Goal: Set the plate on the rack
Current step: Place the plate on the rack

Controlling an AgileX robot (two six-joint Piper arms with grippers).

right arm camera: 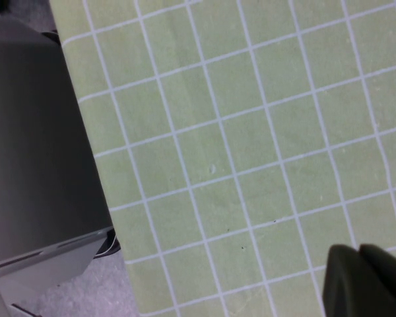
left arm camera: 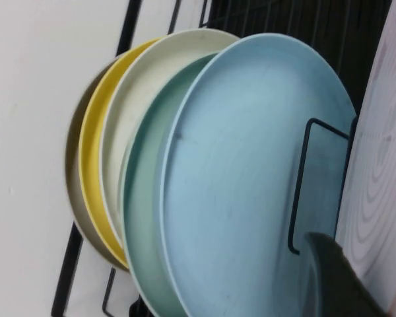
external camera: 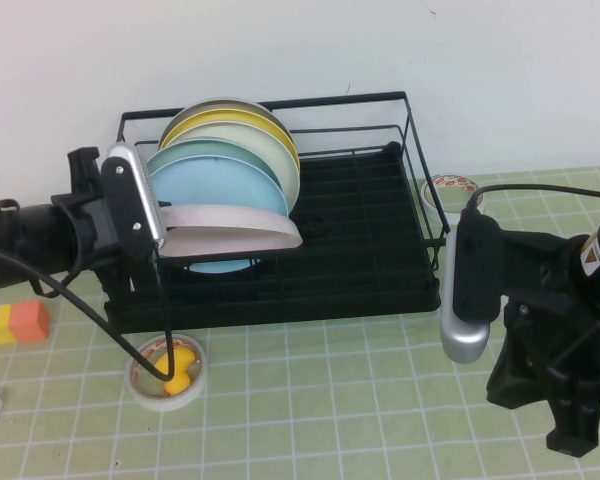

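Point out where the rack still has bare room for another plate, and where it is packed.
The rack's right half is bare, from the pink plate in the left gripper across to the right wall. Its left end is crowded: blue plate, green, cream and yellow ones stacked close. The right gripper sits shut, outside, front right.

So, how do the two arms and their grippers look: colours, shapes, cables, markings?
Both arms are black and blocky, each carrying a rounded silver-grey wrist housing. The left gripper is near the rack; a thin black cable loops down from that arm. The right gripper is high over the mat; that arm bears a small yellow warning sticker and a black cable.
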